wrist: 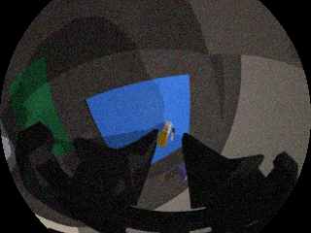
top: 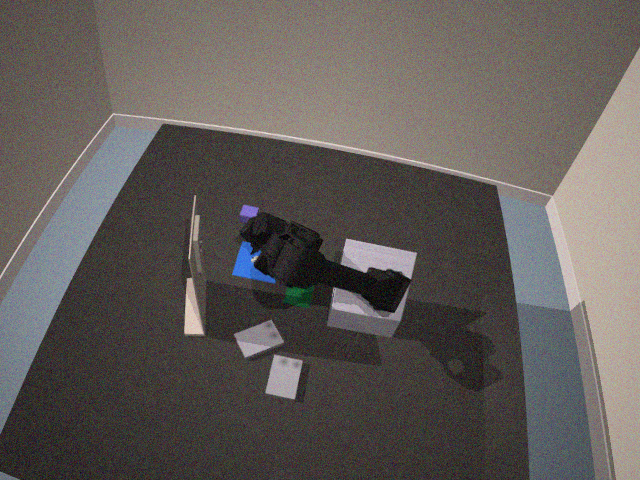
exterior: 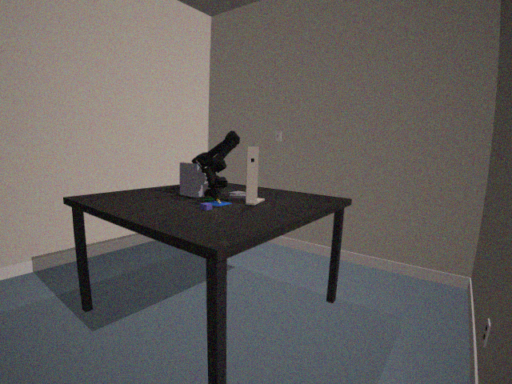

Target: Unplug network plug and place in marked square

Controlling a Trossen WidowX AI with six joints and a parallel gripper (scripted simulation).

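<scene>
Dark table (top: 129,413) carries the blue marked square (top: 242,266), where the plug (wrist: 163,136) now lies near its middle. Your gripper (wrist: 162,155) has its fingers apart, clamping nothing. Release step is underway; next, raise your arm straight up, touching nothing.

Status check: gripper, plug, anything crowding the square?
Gripper open, low over the blue square. Plug released, lying on the square between the fingers. Purple block and green patch lie close by; neither on the square.
</scene>
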